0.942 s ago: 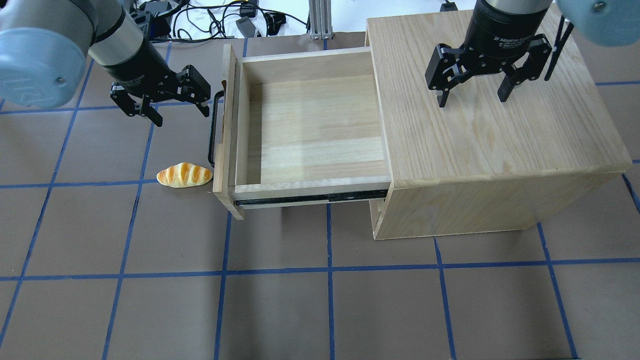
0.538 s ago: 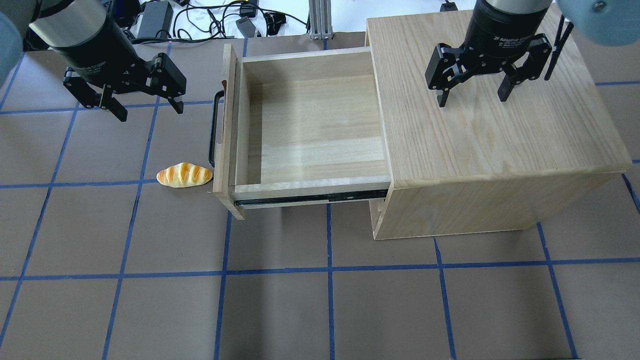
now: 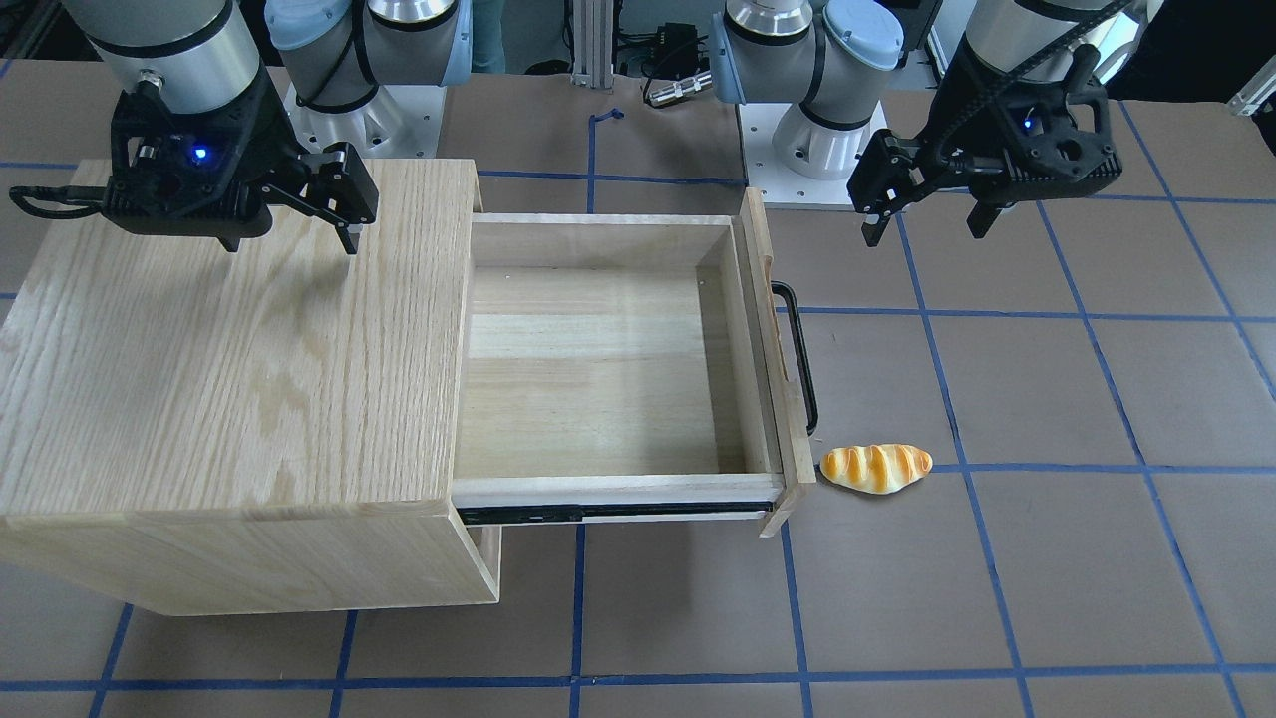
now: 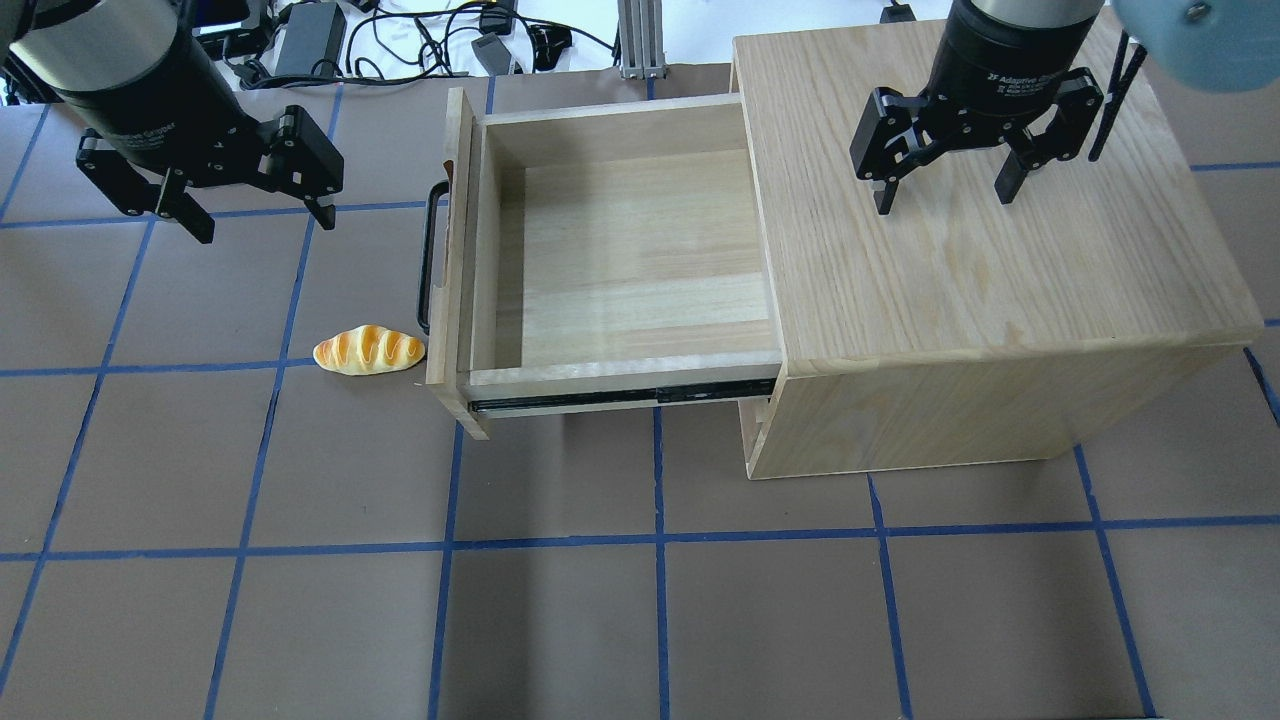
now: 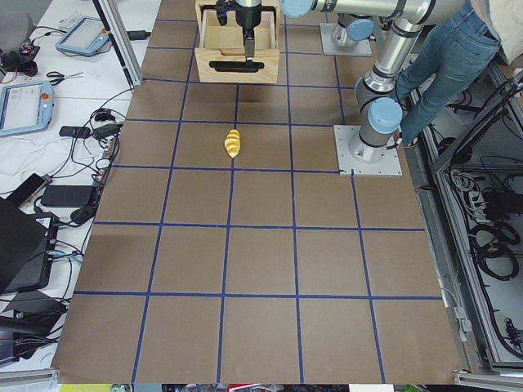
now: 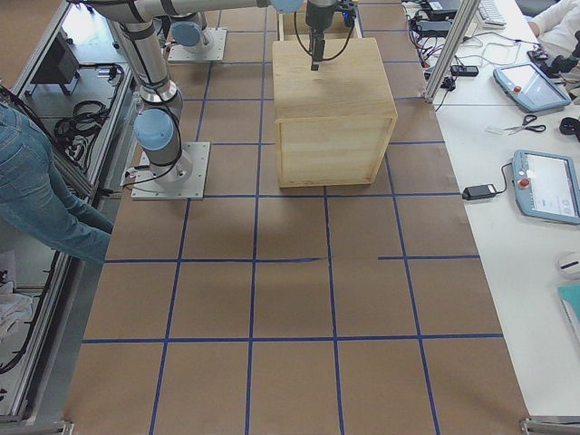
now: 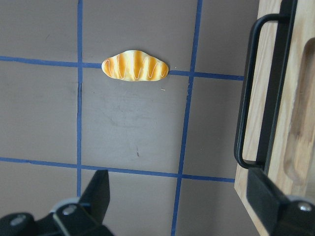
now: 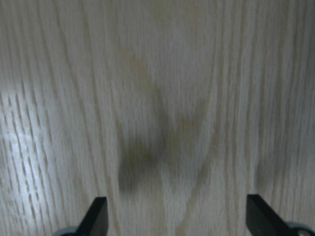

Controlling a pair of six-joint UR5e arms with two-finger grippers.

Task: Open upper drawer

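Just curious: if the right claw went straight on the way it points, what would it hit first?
Probably the cabinet top: the right gripper points straight down at bare wood, with nothing between.

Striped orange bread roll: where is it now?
Overhead view, left half: the striped orange bread roll lies on the brown table beside the front panel of the open upper drawer, below its black bar handle.

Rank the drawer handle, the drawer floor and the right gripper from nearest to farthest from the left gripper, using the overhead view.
1. Drawer handle: just right of the left gripper.
2. Drawer floor: farther right, inside the open drawer.
3. Right gripper: far right, over the cabinet top.
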